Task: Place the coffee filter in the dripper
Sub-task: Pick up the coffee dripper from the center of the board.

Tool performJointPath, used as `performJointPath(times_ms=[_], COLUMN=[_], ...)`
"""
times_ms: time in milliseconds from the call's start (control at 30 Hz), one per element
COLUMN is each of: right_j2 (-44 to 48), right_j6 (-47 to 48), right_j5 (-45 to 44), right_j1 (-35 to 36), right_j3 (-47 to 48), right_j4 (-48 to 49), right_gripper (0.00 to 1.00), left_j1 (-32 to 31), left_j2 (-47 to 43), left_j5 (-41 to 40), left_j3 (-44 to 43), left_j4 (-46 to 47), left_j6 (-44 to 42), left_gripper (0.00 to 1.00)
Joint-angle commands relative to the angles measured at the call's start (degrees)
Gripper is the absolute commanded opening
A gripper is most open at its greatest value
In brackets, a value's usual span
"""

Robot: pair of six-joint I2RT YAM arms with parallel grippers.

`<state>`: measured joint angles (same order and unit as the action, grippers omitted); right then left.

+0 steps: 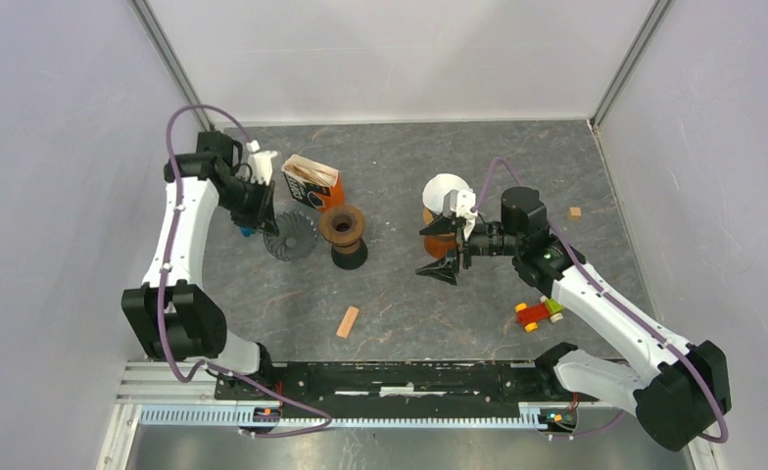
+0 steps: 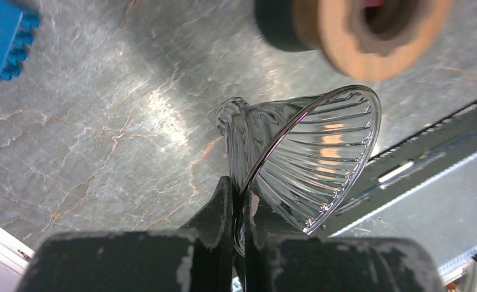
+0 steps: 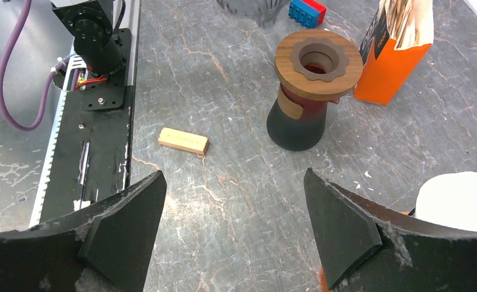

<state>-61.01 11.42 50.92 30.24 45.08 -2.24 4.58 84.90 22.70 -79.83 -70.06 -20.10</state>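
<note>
2 robot arms over a grey counter [image 1: 400,294], 1 holding a glass dripper [image 2: 321,152].
The left jaws are clenched on the dripper's rim, holding it roughly upright just left of the wood-topped stand [image 1: 344,227]. The right jaws are spread wide, grasping nothing, right of the stand. The white-topped container sits right of the stand too, just beside those jaws.
</note>
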Motion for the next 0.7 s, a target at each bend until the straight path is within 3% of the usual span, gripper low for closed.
performJointPath(times_ms=[0, 133, 300, 467, 667], right_j2=[-0.93, -1.43, -2.52, -5.97, -11.83], right_j6=[-0.51, -0.34, 6.83, 13.71, 26.21], right_j5=[-0.20, -0.47, -4.26, -9.97, -22.39], right_j1=[-0.30, -0.28, 0.53, 3.94, 12.55], right_j3=[1.97, 3.01, 7.08, 13.00, 20.85], right_j4=[1.78, 1.79, -1.93, -7.81, -16.64], right_gripper=[0.90, 0.88, 0.86, 0.86, 0.85], left_j1=[-0.22, -2.33, -7.90, -12.06, -12.40], left_j2=[-0.11, 3.33, 7.54, 9.98, 13.30], left_j5=[10.05, 13.97, 17.11, 14.60, 12.32], left_j3=[-11.65, -18.63, -23.69, -24.19, -26.39], left_j4=[-14.33, -15.84, -12.01, -5.03, -3.86], left_j6=[-2.98, 1.54, 10.33, 17.33, 18.35], left_gripper=[0.02, 0.02, 0.02, 0.02, 0.02])
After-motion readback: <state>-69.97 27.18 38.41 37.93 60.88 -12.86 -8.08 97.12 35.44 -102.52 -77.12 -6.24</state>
